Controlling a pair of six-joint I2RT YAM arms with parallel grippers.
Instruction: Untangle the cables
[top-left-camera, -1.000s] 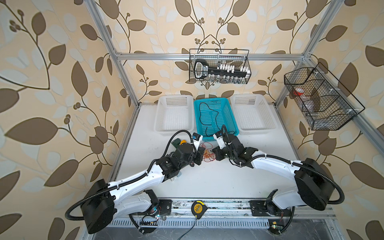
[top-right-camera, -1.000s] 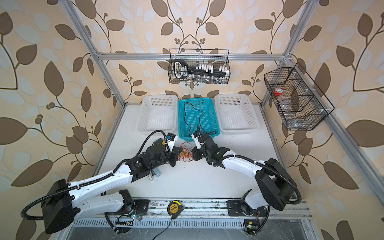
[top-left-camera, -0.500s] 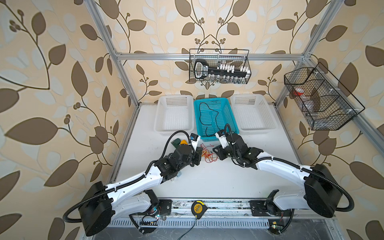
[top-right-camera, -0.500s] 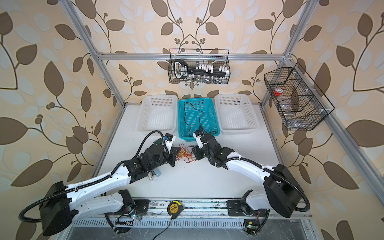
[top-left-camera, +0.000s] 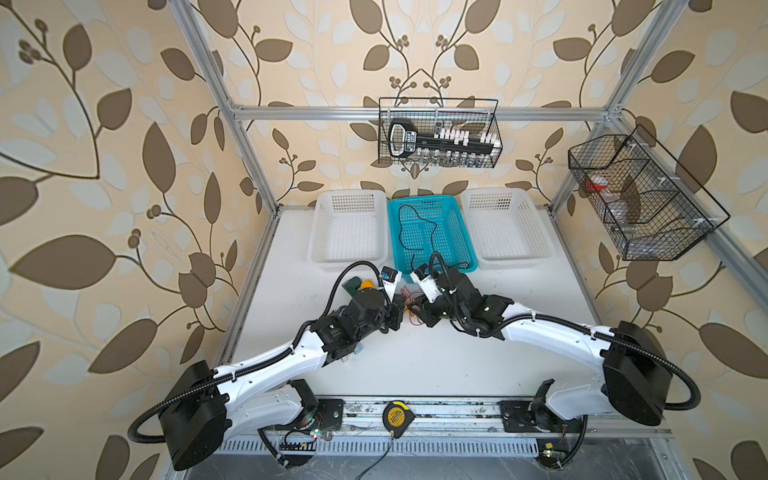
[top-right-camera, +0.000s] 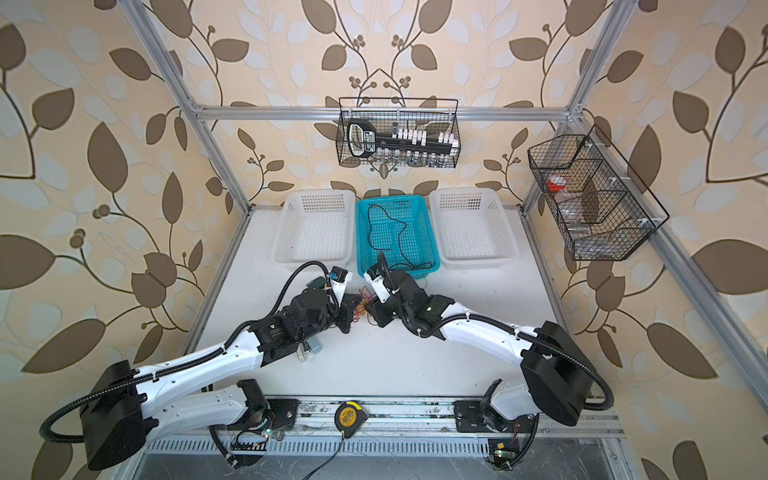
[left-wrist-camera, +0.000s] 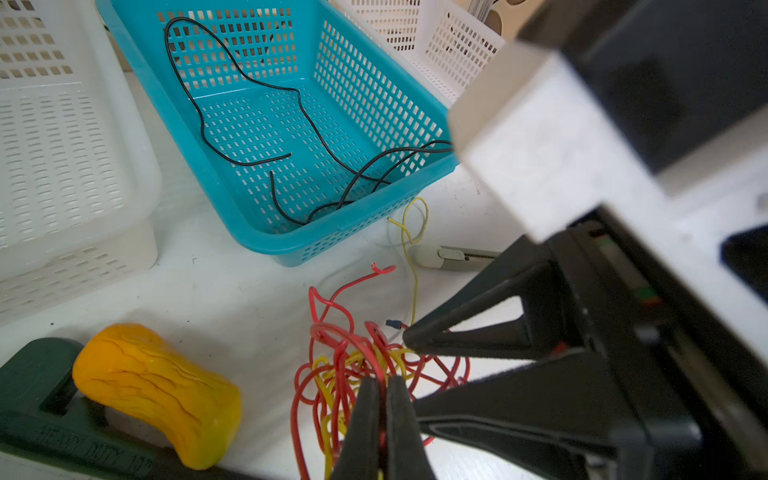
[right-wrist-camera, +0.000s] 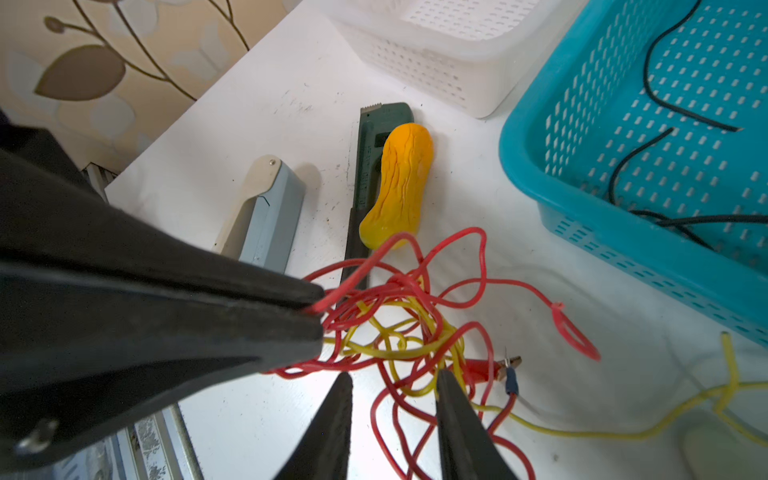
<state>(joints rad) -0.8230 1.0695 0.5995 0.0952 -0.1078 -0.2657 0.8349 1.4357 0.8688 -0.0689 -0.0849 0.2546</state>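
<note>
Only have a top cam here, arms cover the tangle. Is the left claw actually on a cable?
Observer: Yes. The right wrist view shows the left claw shut on a red strand.
Operator: And the other one?
Observer: Right claw is open, jaws either side of strands of the tangle, gripping nothing.
Operator: Any free length?
Observer: One yellow cable runs clear of the tangle, its end curled beside the teal basket.
</note>
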